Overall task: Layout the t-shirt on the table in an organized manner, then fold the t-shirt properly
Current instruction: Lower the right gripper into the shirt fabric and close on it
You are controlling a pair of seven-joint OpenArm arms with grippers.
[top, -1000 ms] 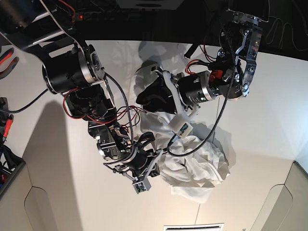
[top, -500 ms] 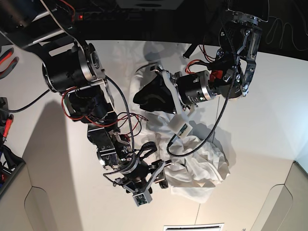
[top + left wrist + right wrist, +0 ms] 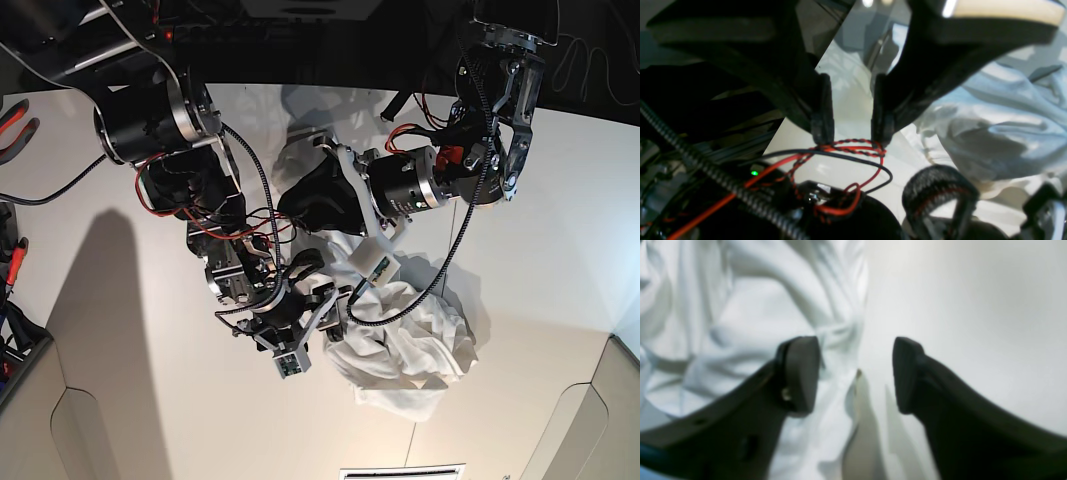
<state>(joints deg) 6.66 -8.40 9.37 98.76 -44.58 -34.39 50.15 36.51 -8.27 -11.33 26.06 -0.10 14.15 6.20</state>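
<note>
Two black robot arms reach in over a wide, smooth off-white worktop [image 3: 130, 330] on which a large white cotton t-shirt [image 3: 420, 345] lies in a crumpled heap, no print showing in any view. In the base view the heap sits right of centre toward the near edge, with more white cloth running up under the arms toward the far edge.

In its own wrist view the right claw [image 3: 855, 373] has its two dark fingers standing well apart, nothing between them. One finger [image 3: 800, 373] hangs over the wrinkled cloth; the other is over bare worktop [image 3: 973, 306], and the shirt's edge [image 3: 853, 340] runs down between them. That view is blurred, so whether either tip touches the fabric cannot be told. In the base view this claw [image 3: 322, 305] is at the left margin of the heap.

Its wrist view shows the left claw [image 3: 850, 110] with its black fingers parted by a narrow gap, with nothing clamped there; pale cloth and worktop show through the gap. Red and black wires [image 3: 853, 150] of the other arm cross just below its tips, and bunched shirt fabric [image 3: 1000, 126] lies to one side. In the base view it [image 3: 305, 200] is above the far part of the cloth.
</note>
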